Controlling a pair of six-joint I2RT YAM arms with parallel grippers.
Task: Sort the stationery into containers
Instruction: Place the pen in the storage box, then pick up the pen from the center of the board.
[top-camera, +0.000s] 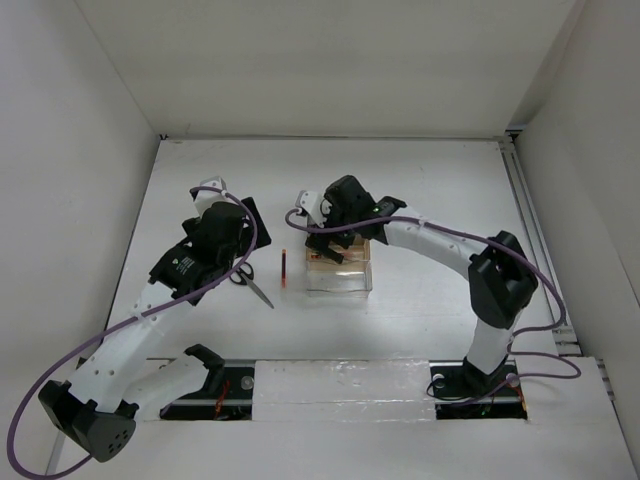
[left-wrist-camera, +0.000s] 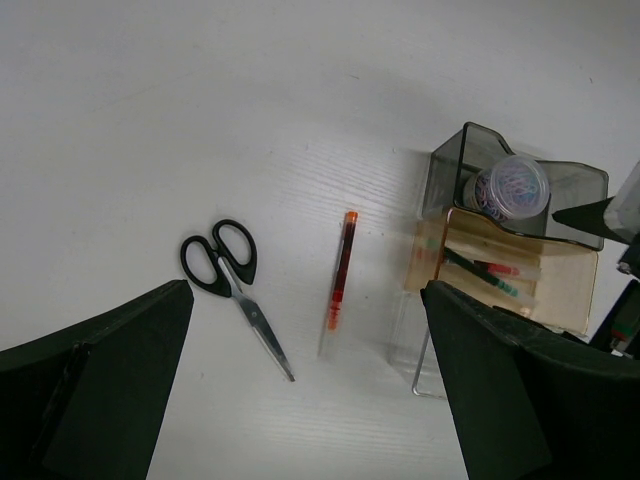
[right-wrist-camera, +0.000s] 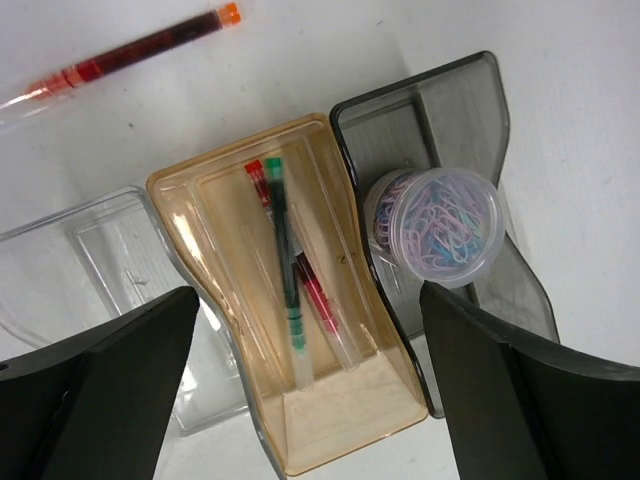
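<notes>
The right claw (right-wrist-camera: 308, 305) is open wide and holds nothing. It hangs directly over the amber bin (right-wrist-camera: 340, 420), where a green pen (right-wrist-camera: 285, 250) and a red pen (right-wrist-camera: 318, 298) lie along the bin, close together. I think it stands here because pens belong in this bin. Toward the finger at the right of its view, the grey bin (right-wrist-camera: 450, 90) holds a round tub (right-wrist-camera: 440, 228) of paper clips. Toward the other finger, the clear bin (right-wrist-camera: 100, 235) has nothing in it.

The left claw (left-wrist-camera: 307, 295) is also open wide and empty, above the counter (left-wrist-camera: 150, 100). Almost between its fingers lies the loose pen (left-wrist-camera: 341, 272), flat, just beside the bins but not touching them. Nearer the finger at the left of its view lie the scissors (left-wrist-camera: 225, 275), blades shut. Both are not yet sorted. In my judgement the loose pen is the next thing, because this claw is nearly centred on it. The fingers must come down across its thin body, or it can roll away.
</notes>
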